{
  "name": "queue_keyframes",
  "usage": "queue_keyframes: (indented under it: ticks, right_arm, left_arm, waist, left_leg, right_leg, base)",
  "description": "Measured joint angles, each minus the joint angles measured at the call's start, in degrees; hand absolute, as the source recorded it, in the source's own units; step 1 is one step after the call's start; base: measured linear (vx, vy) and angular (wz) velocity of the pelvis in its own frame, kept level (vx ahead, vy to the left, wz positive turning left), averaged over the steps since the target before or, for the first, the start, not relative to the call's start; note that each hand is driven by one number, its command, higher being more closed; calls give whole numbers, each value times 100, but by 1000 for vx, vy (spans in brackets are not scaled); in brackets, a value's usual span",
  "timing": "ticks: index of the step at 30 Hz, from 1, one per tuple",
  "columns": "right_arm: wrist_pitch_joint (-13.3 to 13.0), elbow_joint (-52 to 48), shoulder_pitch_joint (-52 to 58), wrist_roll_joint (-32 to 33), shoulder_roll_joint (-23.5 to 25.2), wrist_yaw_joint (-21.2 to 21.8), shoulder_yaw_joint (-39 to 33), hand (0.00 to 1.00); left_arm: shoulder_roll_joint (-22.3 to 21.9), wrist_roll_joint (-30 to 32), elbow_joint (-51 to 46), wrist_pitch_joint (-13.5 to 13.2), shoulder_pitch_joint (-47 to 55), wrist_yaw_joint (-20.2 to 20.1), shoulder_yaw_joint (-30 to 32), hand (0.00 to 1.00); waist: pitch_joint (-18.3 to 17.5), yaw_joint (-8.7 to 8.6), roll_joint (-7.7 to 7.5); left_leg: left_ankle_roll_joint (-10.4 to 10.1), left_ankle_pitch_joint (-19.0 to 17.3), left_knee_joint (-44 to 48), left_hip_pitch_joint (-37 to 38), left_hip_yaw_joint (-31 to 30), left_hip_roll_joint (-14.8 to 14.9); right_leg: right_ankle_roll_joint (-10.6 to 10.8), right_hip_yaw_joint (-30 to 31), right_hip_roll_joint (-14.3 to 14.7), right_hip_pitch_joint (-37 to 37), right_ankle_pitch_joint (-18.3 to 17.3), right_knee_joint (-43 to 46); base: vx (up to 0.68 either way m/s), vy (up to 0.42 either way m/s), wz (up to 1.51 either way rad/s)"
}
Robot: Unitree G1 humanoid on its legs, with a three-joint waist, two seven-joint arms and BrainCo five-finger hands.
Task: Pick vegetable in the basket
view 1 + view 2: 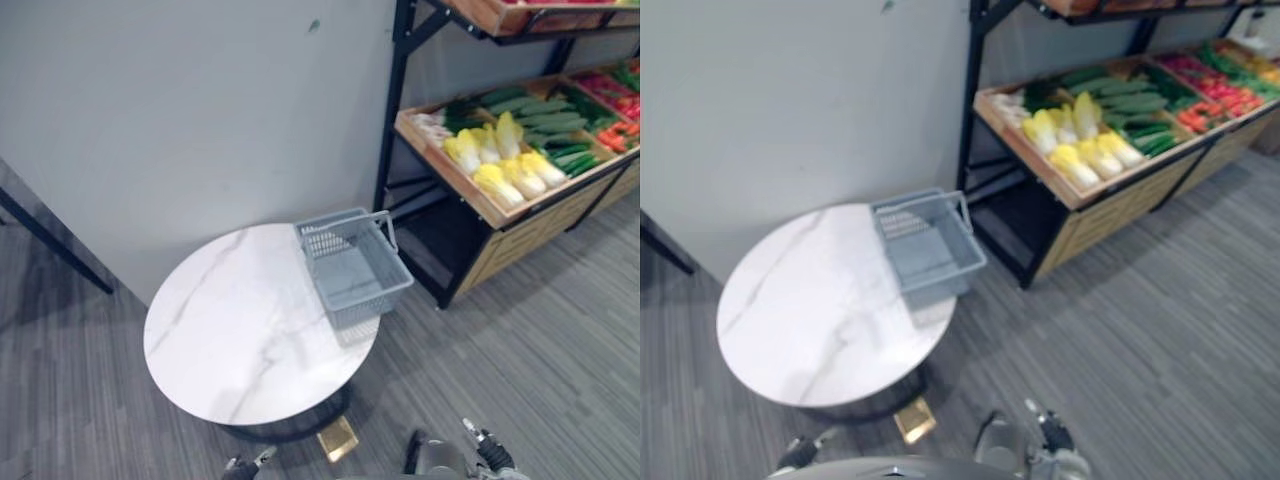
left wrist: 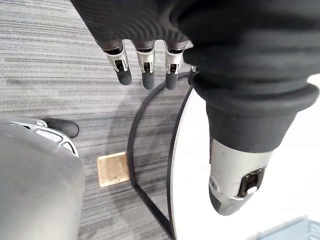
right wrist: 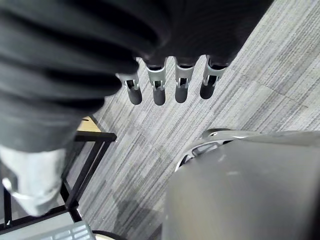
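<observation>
An empty grey plastic basket [image 1: 352, 265] with its handle up stands on the right edge of a round white marble table [image 1: 240, 340]. The vegetables lie in a slanted wooden crate [image 1: 470, 185] on the rack at the right: yellow-white cabbages [image 1: 500, 160], green cucumbers [image 1: 545, 120] and red vegetables [image 1: 615, 135] further right. My left hand [image 2: 146, 70] hangs low beside the table's rim [image 2: 200, 200], fingers straight, holding nothing. My right hand [image 3: 159, 85] hangs over the grey floor, fingers straight and empty too. Both hands are far from the basket and the crate.
A black metal rack frame [image 1: 390, 110] carries the crate and a second crate above it [image 1: 500, 15]. A grey wall stands behind the table. A small wooden block [image 1: 338, 438] lies on the floor by the table's black base. A black slanted leg [image 1: 50, 240] crosses at the left.
</observation>
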Motion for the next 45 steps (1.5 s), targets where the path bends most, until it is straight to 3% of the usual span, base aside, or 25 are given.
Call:
queue_keyframes:
  ticks: [2,3,4,5,8,11,12,13,14,17,18,20,22,25,31,36,45]
  right_arm:
    - [-15,-157,132,5,-12,-9,54,0]
    - [-14,-160,167,14,-8,3,116,0]
    - [-11,-157,182,12,-43,6,134,0]
    - [-10,-124,212,13,-188,4,134,0]
    - [-12,-84,137,24,-351,20,288,0]
    - [-12,-81,152,37,-407,31,643,0]
    - [-14,-90,151,36,-466,41,799,0]
    - [-19,-113,133,43,-460,28,927,0]
    - [-32,-177,81,47,-490,4,1053,0]
    - [-45,-948,-80,42,-732,-71,1182,0]
    - [-56,-1169,-80,35,-798,-118,1184,0]
    - [-85,-2051,-242,-131,-1035,-273,1215,0]
    - [-183,-2625,-484,-439,-1380,-405,1359,0]
    - [-240,-2856,-1299,-971,-1849,-556,1608,0]
    - [-292,-3705,-2014,-1622,-2549,-631,2279,0]
    - [-273,-3818,-2893,-2332,-3067,-707,2720,0]
    - [-238,-3886,-4443,-2940,-3380,-861,3589,0]
  left_arm:
    - [-96,7,-11,-8,55,16,283,0]
    - [-83,50,-24,-4,83,11,385,0]
    - [-104,54,19,0,110,4,420,0]
    - [-261,57,107,-3,105,-30,468,0]
    - [-314,55,234,-12,106,-66,457,0]
    - [-267,22,211,-19,131,-79,344,0]
    - [-219,-18,170,-24,127,-76,218,0]
    - [-131,-36,156,-67,126,-69,54,0]
    - [-54,-44,133,-72,137,-36,-168,0]
    - [-6,-47,89,-70,198,55,-462,0]
    - [7,-45,67,-69,202,75,-525,0]
    - [134,18,-3,-70,233,142,-864,0]
    - [195,50,-72,-87,196,177,-1124,0]
    - [297,40,-76,-83,70,232,-1292,0]
    - [383,58,-110,-93,108,215,-1718,0]
    - [484,58,-183,-208,82,217,-1815,0]
    - [539,57,-261,-227,13,265,-1773,0]
  waist:
    - [2,100,29]
    - [-12,112,-21]
    - [-22,104,16]
    - [-99,123,242]
    - [-150,155,442]
    - [-146,77,456]
    - [-84,36,349]
    - [-60,40,295]
    - [-43,107,260]
    - [-36,105,250]
    - [-32,104,257]
    - [-16,118,234]
    - [26,98,229]
    - [344,248,211]
    - [397,253,328]
    - [613,296,218]
    - [1016,537,172]
  left_leg:
    - [-368,-261,8,173,-30,289]
    - [-561,-382,0,276,-104,441]
    - [-619,-419,-14,321,-131,587]
    - [-536,-264,-78,328,-425,807]
    - [-566,538,19,265,-773,1038]
    - [-473,1194,936,-292,-1371,1229]
    - [-484,1648,1309,-564,-1458,1252]
    - [-534,1976,1593,-764,-1366,1289]
    - [-634,1925,2017,-1032,-919,1351]
    - [-590,1056,2317,-1708,58,1105]
    - [-564,988,2177,-1827,150,1009]
    - [-373,1072,1408,-2015,481,722]
    - [-354,1083,640,-1910,282,511]
    - [-330,1133,-60,-1901,231,453]
    - [-286,1502,-657,-1905,242,317]
    - [-235,1692,-875,-2035,245,283]
    - [-153,1838,-880,-2307,88,285]
  right_leg:
    - [60,165,-71,-40,106,-281]
    - [320,199,-78,-107,441,-100]
    - [338,179,48,-172,520,175]
    - [191,105,280,-426,29,778]
    - [-5,-108,477,-324,-431,1049]
    - [-165,-605,452,258,-612,921]
    - [-181,-764,407,578,-628,744]
    - [-184,-876,331,843,-625,541]
    - [-183,-1049,277,1103,-624,319]
    - [-168,-1450,119,1472,-616,36]
    - [-144,-1507,108,1514,-602,25]
    - [6,-1560,172,1498,-518,-65]
    - [124,-1239,267,1335,-445,-404]
    - [195,-1134,464,1102,-158,-700]
    - [179,-976,478,787,-13,-727]
    - [132,-878,490,508,97,-674]
    - [97,-840,519,317,174,-698]
  base:
    - [416,-470,0]
    - [358,-410,10]
    - [465,-508,17]
    - [468,-462,9]
    - [451,-429,17]
    - [418,-348,85]
    - [321,-212,108]
    - [337,-199,120]
    - [275,-140,99]
    - [138,-12,70]
    - [86,101,59]
    - [59,126,54]
    - [22,146,42]
    - [-61,133,-2]
    - [-45,28,-7]
    - [-39,10,-5]
    - [-14,5,5]
